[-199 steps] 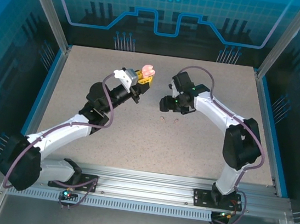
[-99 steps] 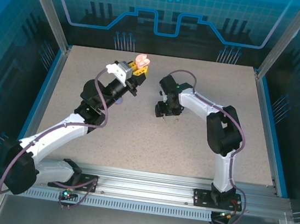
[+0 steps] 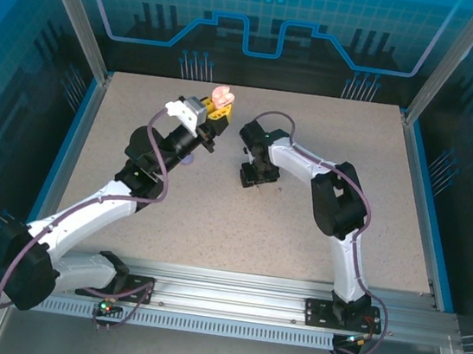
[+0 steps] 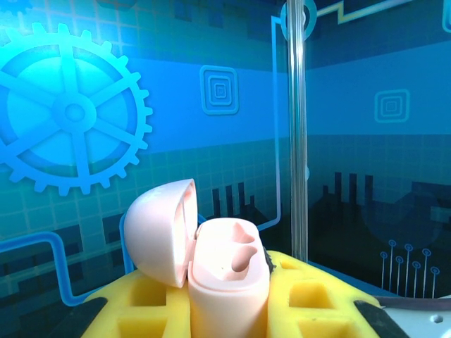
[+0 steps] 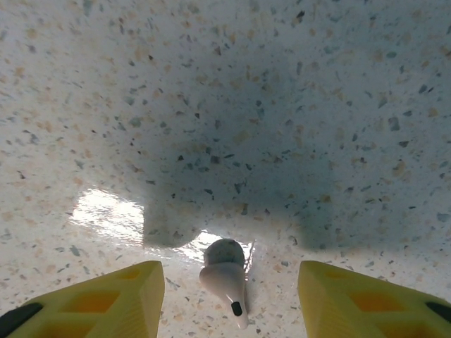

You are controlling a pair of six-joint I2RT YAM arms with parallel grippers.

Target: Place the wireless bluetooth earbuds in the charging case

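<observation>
Right tool, partly open, straddles a pale earbud on the tabletop; an off-centre pinch could flick it away. Beyond the earbud, left tool clamps the open charging case, seemingly firmly.

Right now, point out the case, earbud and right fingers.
case (image 4: 227,296): left wrist view, front of its base.
earbud (image 5: 224,278): right wrist view, its pale body.
right fingers (image 5: 144,299): right wrist view, yellow tip at picture left.
</observation>
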